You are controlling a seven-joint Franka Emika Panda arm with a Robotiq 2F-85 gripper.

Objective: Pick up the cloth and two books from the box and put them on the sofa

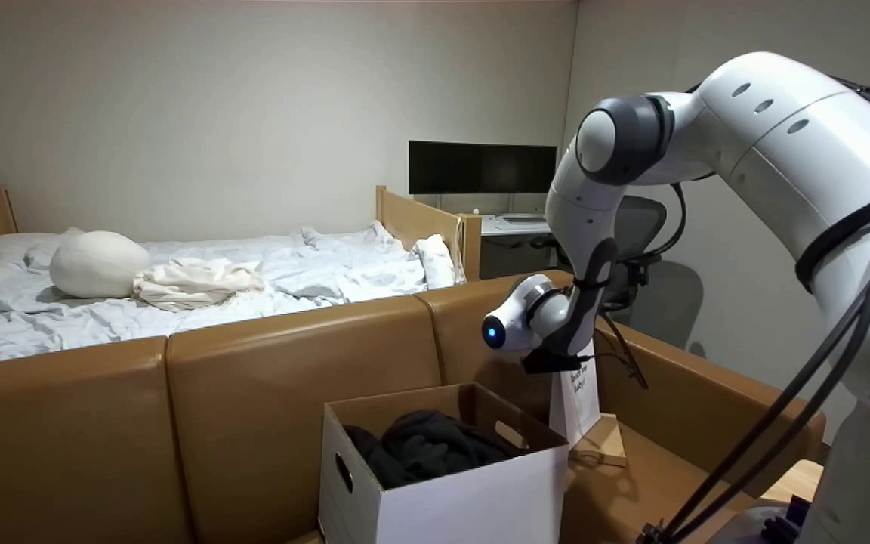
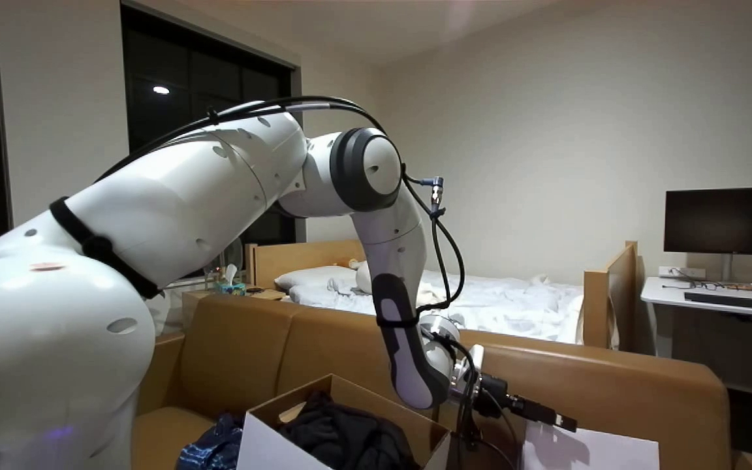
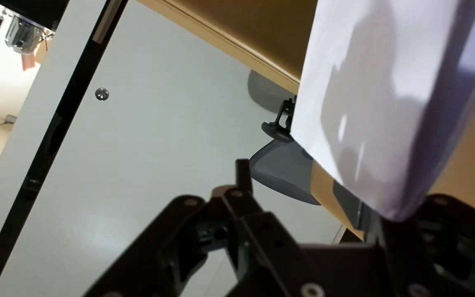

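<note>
The black cloth [image 1: 442,446] lies crumpled inside the white cardboard box [image 1: 473,506] on the brown sofa [image 1: 299,363]; the cloth [image 2: 353,431] also shows in an exterior view. No book can be made out in the box. A white printed thing [image 1: 575,397] stands against the sofa back; I cannot tell if it is a book. My gripper [image 2: 565,423] is beyond the box, above this white thing [image 2: 595,450]. In the wrist view the gripper [image 3: 305,194] is open, with a gap between the fingers. The white thing's corner covers the right fingertip; contact cannot be told.
A wooden block [image 1: 607,440] lies beside the white thing on the seat. A dark blue patterned cloth [image 2: 214,445] lies beside the box. The sofa back and armrest [image 1: 692,378] border the area. A bed [image 1: 322,264], desk [image 2: 728,297] and office chair [image 3: 289,171] stand behind.
</note>
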